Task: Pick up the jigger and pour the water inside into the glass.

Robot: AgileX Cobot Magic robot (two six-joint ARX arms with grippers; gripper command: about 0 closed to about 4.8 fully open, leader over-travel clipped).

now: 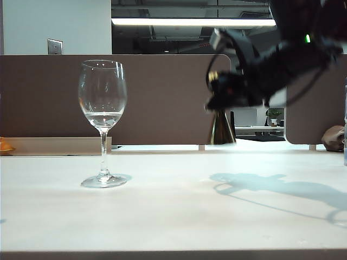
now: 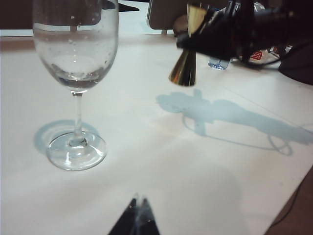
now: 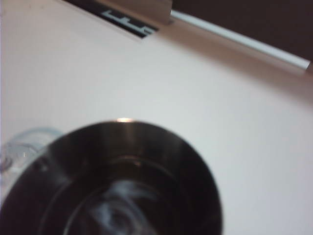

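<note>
The glass [image 1: 102, 97] stands upright at the table's left, with a little clear water in the bottom of its bowl; the left wrist view shows it close up [image 2: 76, 44]. To its right, the gold jigger [image 1: 221, 130] hangs upright above the table, with my right gripper [image 1: 222, 89] shut on its waist. The jigger [image 2: 185, 68] casts a shadow on the table below. In the right wrist view its dark open mouth [image 3: 122, 181] hides the fingers; any water inside cannot be made out. My left gripper [image 2: 138, 200] is shut and empty, above the table near the glass.
A brown partition [image 1: 162, 97] runs along the table's far edge. A clear bottle [image 2: 217, 62] stands behind the right arm. A brown lump [image 1: 332, 138] lies at the far right, and something orange [image 1: 4, 145] at the far left.
</note>
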